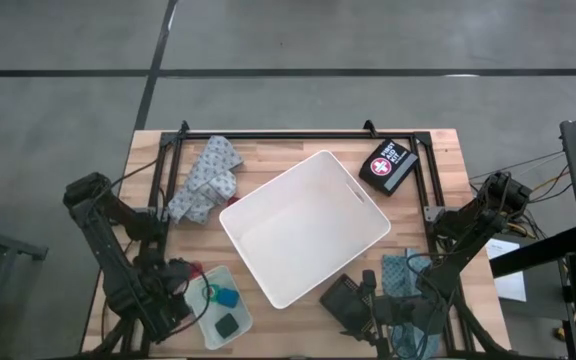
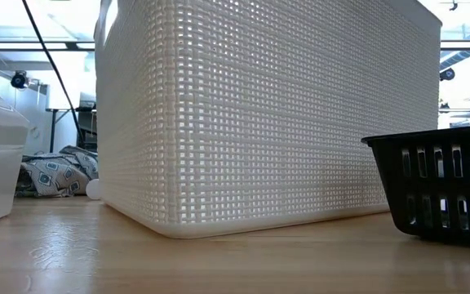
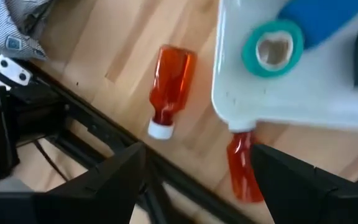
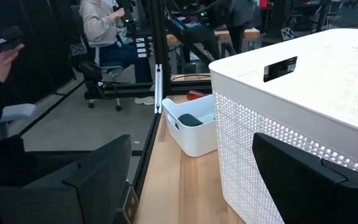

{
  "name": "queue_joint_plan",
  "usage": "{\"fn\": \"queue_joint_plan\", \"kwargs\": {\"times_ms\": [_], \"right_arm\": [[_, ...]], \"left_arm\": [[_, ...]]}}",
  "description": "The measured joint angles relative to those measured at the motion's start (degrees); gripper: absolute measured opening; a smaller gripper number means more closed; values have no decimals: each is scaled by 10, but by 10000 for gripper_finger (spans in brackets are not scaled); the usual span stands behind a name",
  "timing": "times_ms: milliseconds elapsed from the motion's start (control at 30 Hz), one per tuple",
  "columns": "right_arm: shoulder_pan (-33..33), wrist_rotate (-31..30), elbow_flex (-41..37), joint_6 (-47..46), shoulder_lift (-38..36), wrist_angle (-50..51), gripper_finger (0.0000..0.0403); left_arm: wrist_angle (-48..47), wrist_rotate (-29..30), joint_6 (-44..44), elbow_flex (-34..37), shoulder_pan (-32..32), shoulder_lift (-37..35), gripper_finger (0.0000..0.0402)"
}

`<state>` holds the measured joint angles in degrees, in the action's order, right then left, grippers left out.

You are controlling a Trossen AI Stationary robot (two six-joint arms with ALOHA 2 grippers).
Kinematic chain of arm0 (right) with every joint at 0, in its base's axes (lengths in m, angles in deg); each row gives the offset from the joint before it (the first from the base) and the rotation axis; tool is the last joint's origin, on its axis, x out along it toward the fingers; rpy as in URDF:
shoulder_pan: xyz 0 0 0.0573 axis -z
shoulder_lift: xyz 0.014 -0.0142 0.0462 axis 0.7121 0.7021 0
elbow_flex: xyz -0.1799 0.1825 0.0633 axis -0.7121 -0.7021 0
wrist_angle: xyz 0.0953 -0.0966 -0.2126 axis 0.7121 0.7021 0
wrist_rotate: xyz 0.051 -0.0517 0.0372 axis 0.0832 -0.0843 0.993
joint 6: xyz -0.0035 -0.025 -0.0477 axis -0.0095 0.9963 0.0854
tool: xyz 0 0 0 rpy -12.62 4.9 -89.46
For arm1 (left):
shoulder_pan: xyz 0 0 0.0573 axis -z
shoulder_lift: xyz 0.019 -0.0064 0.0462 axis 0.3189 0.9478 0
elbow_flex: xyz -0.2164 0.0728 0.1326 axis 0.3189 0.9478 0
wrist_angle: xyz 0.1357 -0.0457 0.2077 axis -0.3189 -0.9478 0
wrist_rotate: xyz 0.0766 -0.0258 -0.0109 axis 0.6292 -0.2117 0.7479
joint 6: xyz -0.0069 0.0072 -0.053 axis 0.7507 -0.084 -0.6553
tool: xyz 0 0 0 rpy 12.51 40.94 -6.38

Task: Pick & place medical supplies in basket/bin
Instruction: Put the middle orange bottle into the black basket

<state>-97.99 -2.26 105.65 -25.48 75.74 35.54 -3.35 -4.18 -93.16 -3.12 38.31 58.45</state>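
Left gripper (image 3: 194, 165): near left corner of the wooden table (image 1: 438, 170), fingers spread wide, holding nothing, above two orange plastic bottles.
Orange bottles: one with a white cap (image 3: 169, 90) lies flat beside the small translucent tray (image 1: 220, 310); the second (image 3: 242, 168) is partly under the tray's edge.
Tray contents: a teal tape roll (image 3: 272, 50), a blue item, a dark block.
Right gripper (image 4: 188, 171): near right corner, fingers wide, empty, by a black slotted basket (image 2: 439, 184).
Large white perforated plastic bin (image 1: 303, 228): table centre, upright, empty, long axis diagonal from near left to far right.
Patterned cloth (image 1: 206, 178): far left.
Dark case (image 1: 387, 166): far right corner, white cross on red; its lettering reads "FIRST AID KIT".
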Motion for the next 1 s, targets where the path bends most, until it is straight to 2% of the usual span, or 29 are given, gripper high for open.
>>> {"fn": "queue_joint_plan", "kwargs": {"times_ms": [233, 367, 533, 733, 1000], "right_arm": [[0, 0, 0, 0, 0, 0, 329], [0, 0, 0, 0, 0, 0, 329], [0, 0, 0, 0, 0, 0, 329], [0, 0, 0, 0, 0, 0, 329], [0, 0, 0, 0, 0, 0, 329]], "left_arm": [[-8, -14, 15, 7, -9, 0, 291], [-2, -29, 13, 36, -20, -11, 290], [46, -52, -1, 108, -27, -53, 290], [75, -64, -57, 195, -28, -145, 290], [196, -63, -109, 328, -29, -248, 290]]}}
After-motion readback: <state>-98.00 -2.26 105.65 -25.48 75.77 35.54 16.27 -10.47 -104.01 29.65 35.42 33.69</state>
